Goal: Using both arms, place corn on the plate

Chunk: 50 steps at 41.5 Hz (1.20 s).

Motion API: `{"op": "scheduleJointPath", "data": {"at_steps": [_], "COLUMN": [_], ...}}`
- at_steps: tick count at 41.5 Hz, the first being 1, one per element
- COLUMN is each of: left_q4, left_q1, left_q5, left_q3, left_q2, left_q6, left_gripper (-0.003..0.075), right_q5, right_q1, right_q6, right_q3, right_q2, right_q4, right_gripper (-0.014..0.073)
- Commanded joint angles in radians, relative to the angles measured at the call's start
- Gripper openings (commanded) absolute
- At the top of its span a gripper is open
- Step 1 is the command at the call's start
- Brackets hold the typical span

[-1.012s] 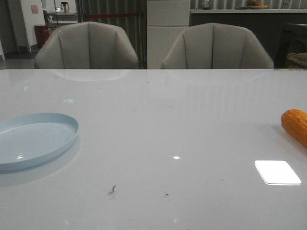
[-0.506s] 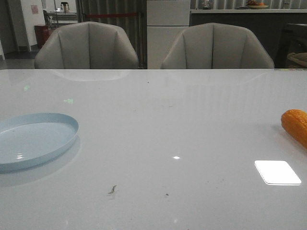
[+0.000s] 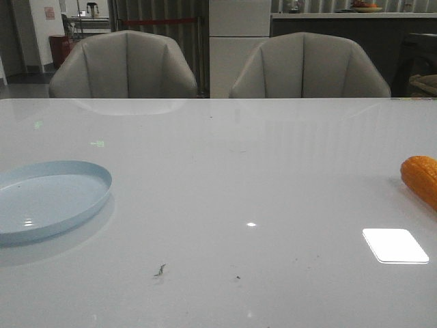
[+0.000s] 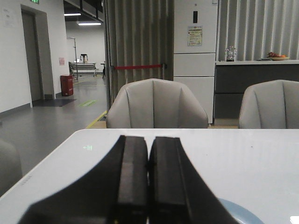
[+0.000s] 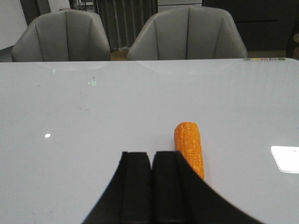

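Observation:
The orange corn (image 3: 421,179) lies on the white table at the far right edge of the front view, partly cut off. In the right wrist view the corn (image 5: 189,146) lies just beyond and beside my right gripper (image 5: 152,155), which is shut and empty. The pale blue plate (image 3: 48,198) sits empty at the table's left. My left gripper (image 4: 148,140) is shut and empty; a sliver of the plate (image 4: 240,215) shows beside it. Neither gripper shows in the front view.
Two grey chairs (image 3: 124,66) (image 3: 308,67) stand behind the table's far edge. A bright light reflection (image 3: 395,245) lies on the table near the corn. A small dark speck (image 3: 160,271) marks the front middle.

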Motion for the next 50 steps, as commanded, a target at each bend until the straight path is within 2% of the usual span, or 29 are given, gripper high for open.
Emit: {"op": "scheduleJointPath", "data": {"at_steps": [1, 8, 12, 16, 25, 32, 38, 50], "left_q4": [-0.007, 0.000, 0.020, 0.056, 0.056, 0.056, 0.056, -0.004], "left_q1": [0.001, 0.001, 0.001, 0.001, 0.001, 0.001, 0.001, 0.001], "left_q5": [-0.111, -0.074, -0.007, 0.119, 0.167, 0.227, 0.204, 0.213], "left_q3": [0.012, -0.099, -0.189, -0.287, -0.490, -0.619, -0.649, -0.651], "left_q2": [-0.019, -0.017, -0.015, -0.002, 0.142, 0.325, 0.490, 0.738], "left_q6": [-0.006, -0.006, -0.006, -0.006, -0.006, -0.006, -0.006, -0.006], "left_gripper": [0.0103, 0.0103, 0.0103, 0.0103, 0.0103, 0.0103, 0.0103, 0.0103], "right_q5": [-0.151, -0.187, -0.135, -0.032, 0.148, 0.148, 0.070, 0.078], "right_q1": [-0.001, -0.001, -0.001, -0.001, -0.001, -0.001, -0.001, -0.001], "right_q6": [-0.002, -0.002, -0.002, -0.002, -0.002, -0.002, -0.002, -0.002], "right_q3": [-0.026, -0.083, -0.190, -0.324, -0.613, -0.776, -0.801, -0.801], "right_q2": [-0.026, -0.025, -0.019, 0.018, 0.229, 0.439, 0.582, 0.789], "right_q4": [-0.011, -0.012, -0.012, -0.012, -0.012, -0.012, -0.012, -0.001], "right_gripper": [0.0057, 0.0059, 0.0059, 0.0059, 0.0059, 0.0059, 0.0059, 0.0059]}}
